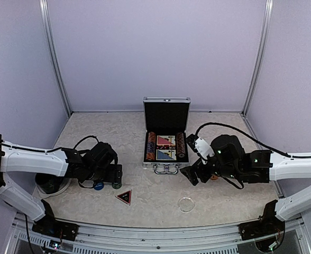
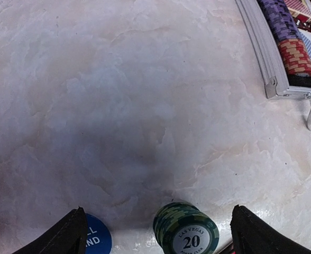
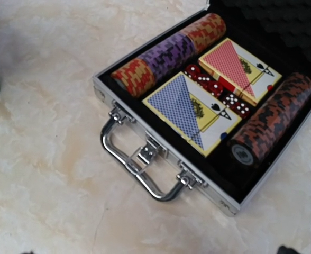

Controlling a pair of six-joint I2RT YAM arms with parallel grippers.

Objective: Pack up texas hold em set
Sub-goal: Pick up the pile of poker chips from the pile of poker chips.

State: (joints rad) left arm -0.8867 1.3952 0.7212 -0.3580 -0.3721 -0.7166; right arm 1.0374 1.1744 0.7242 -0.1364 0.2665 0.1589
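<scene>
Now | green chips (image 2: 186, 233) read "LAS VEGAS 20" | left jaws, right jaws wide, empty

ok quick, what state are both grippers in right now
left gripper: open, green chip stack between its fingers, not gripped
right gripper: open, holding nothing

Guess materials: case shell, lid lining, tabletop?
Case shell: silver metal, likely aluminium, by its bright ribbed rim. Lid lining: black foam, by its matte dimpled surface. Tabletop: pale veined marble pattern with soft sheen; stone, laminate or print, cannot tell.
</scene>
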